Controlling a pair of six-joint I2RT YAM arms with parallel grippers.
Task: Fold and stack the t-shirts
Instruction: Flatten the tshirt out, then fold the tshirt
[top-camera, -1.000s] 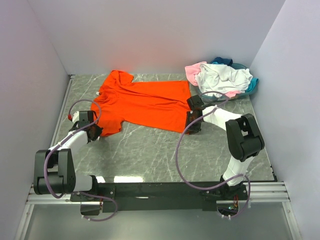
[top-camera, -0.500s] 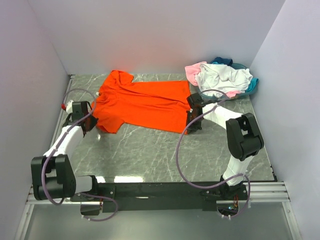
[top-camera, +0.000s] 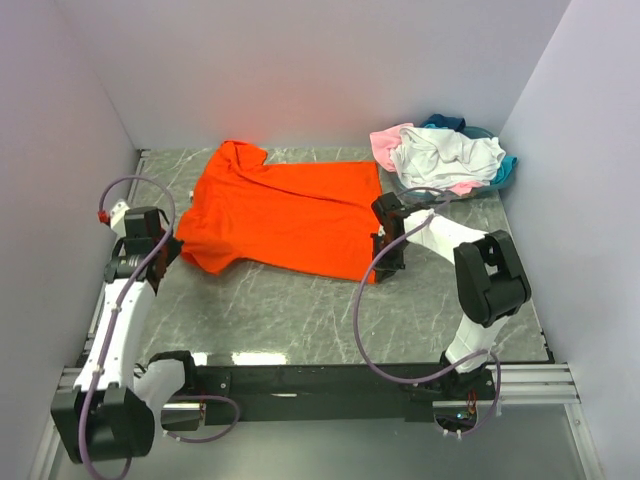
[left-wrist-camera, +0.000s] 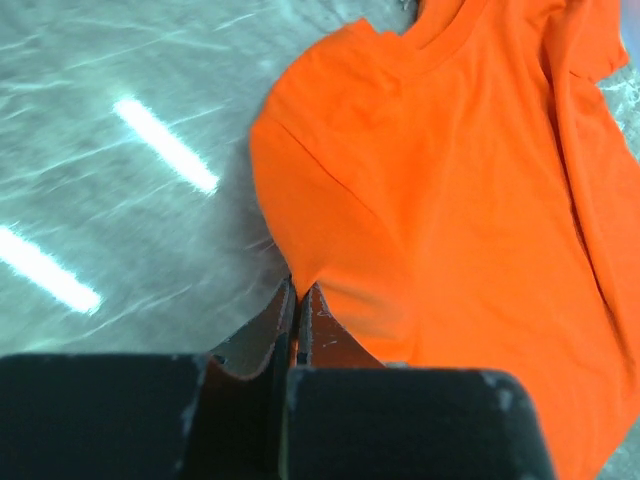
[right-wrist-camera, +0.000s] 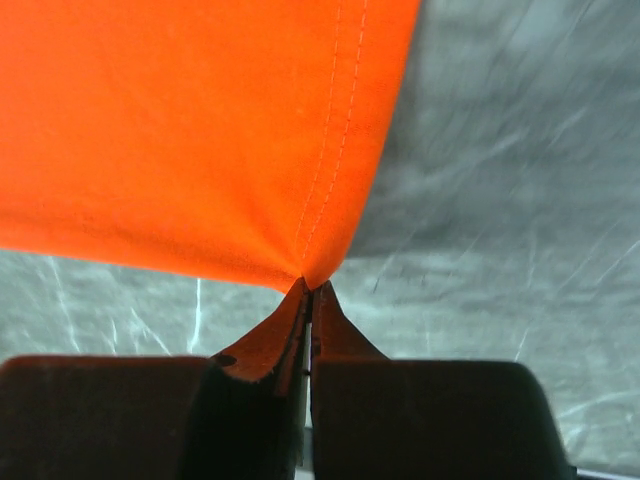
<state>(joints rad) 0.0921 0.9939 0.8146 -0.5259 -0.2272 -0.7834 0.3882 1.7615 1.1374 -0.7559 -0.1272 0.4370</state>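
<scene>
We log: orange t-shirt (top-camera: 290, 215) spread flat, centre-left of table (top-camera: 300, 310), unfolded. L gripper (left-wrist-camera: 297, 290) pinches its sleeve edge, R gripper (right-wrist-camera: 307, 288) its hem corner. Other t-shirts (top-camera: 445, 155) heaped at far-right corner. No fold or stack yet.

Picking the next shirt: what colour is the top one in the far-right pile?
White: the white t-shirt lies uppermost, clearest in the top external view.

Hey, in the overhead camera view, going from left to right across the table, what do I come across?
left gripper → orange t-shirt → right gripper → pile of white, pink and teal t-shirts
</scene>
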